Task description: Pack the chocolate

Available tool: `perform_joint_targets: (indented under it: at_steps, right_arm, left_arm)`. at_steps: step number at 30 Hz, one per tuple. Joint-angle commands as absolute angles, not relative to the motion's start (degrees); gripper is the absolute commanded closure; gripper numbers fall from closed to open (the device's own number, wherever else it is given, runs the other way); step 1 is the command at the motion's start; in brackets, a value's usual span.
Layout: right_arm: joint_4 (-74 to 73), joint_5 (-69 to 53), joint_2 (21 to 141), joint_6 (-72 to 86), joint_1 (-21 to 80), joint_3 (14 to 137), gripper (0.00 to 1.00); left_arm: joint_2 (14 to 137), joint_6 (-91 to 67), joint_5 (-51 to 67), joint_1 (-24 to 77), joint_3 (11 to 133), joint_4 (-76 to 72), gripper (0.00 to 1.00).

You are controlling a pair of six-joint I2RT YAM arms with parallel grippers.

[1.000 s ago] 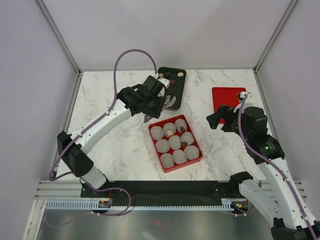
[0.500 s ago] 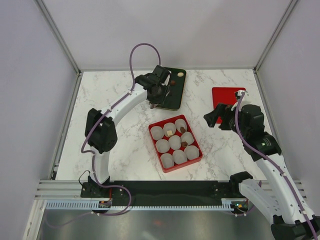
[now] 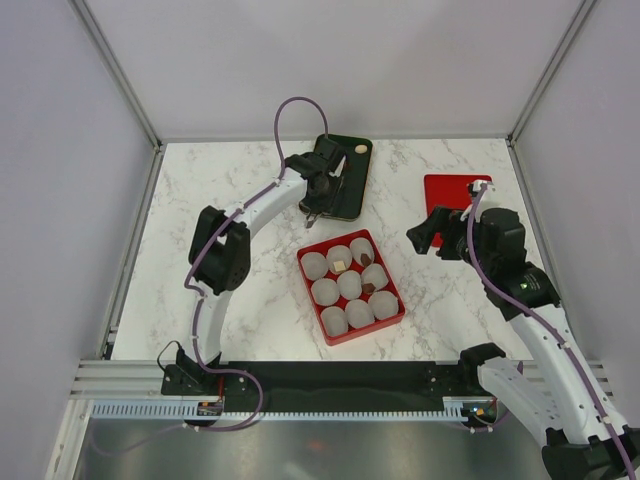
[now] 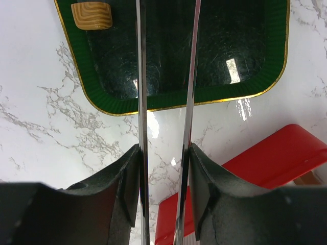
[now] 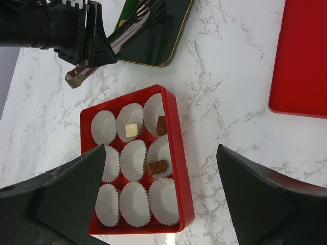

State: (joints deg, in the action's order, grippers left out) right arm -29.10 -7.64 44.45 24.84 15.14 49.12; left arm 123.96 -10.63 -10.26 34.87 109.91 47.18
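Now | left fingers (image 4: 127,178) grasping tongs (image 4: 142,102) over tray (image 4: 230,30) | right fingers (image 5: 66,194) released, near lid (image 5: 306,56)

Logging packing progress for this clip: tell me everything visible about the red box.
The red box is a shallow, glossy, plastic-looking square tray lying flat on the marble table, turned at an angle. Nine white fluted paper cups fill it in three rows. Three cups hold chocolate: one cream-white cube, two brown pieces. Six are empty. Nothing else touches it.
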Motion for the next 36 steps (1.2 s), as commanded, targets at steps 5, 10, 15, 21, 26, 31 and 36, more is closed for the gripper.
perform_joint_targets:
  at_steps: [5, 10, 15, 21, 26, 31, 36]
  right_arm:
    - [-26.63, -7.03, 44.82, 24.87, 15.03, 49.22, 0.02]
    - [-26.54, -6.50, 45.17, 24.61, 15.03, 49.48, 0.02]
    - [-26.46, -6.77, 45.53, 24.70, 15.03, 49.83, 0.02]
    - [-26.46, -6.86, 45.18, 24.96, 15.03, 50.27, 0.02]
    - [-26.46, -7.12, 44.56, 25.31, 15.03, 50.19, 0.02]
    - [-26.37, -7.38, 44.12, 25.40, 15.03, 50.27, 0.02]
    - [-26.63, -7.65, 43.95, 25.40, 15.03, 50.27, 0.02]
  left_arm:
    - [124.54, -9.76, -9.32, 34.37, 112.50, 43.95, 0.54]
    - [122.96, -9.49, -8.88, 34.37, 110.40, 44.21, 0.58]
    - [120.07, -9.49, -8.44, 34.37, 107.67, 45.17, 0.60]
    - [116.99, -9.49, -8.88, 34.37, 105.47, 46.05, 0.62]
    - [114.88, -9.58, -8.53, 34.37, 105.03, 46.49, 0.63]
    - [112.33, -9.76, -8.00, 34.37, 105.12, 48.07, 0.63]
    - [108.65, -9.84, -7.47, 34.45, 103.80, 50.79, 0.63]
